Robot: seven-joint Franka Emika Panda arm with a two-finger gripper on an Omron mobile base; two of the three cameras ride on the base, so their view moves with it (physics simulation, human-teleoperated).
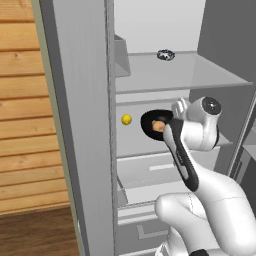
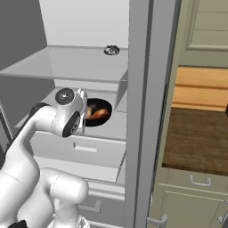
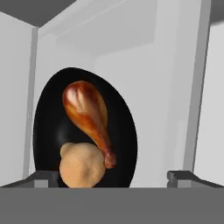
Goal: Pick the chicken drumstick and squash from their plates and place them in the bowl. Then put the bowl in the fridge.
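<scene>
From the left base view, the job looks all but finished to me. The bowl [image 1: 151, 125] sits on a white shelf [image 1: 145, 142] inside the open fridge [image 1: 82, 125], and something tan shows in it; I take it for the squash [image 1: 158, 125]. My pincer is at the bowl's right edge, mostly hidden behind my own wrist, so here I cannot tell how the jaws stand. A small yellow ball [image 1: 126, 119] lies on the same shelf, to the left of the bowl and apart from it. A small dark round object [image 1: 165, 54] rests far back on the shelf above.

In the right base view the bowl [image 2: 99, 112] is again on that shelf, with the drumstick [image 2: 99, 113] lying inside it. My wrist covers the bowl's left part, and the pincer itself is behind it.

In the hand view my pincer [image 3: 113, 177] stands wide, the two fingertips [image 3: 43, 177] far apart and nothing between them. The bowl [image 3: 83, 129] lies just beyond them, in the gap's left half. The drumstick [image 3: 89, 118] and the squash [image 3: 82, 165] are both in it, touching. I judge both foods loaded and the bowl delivered; what is left is pulling my arm clear.
</scene>
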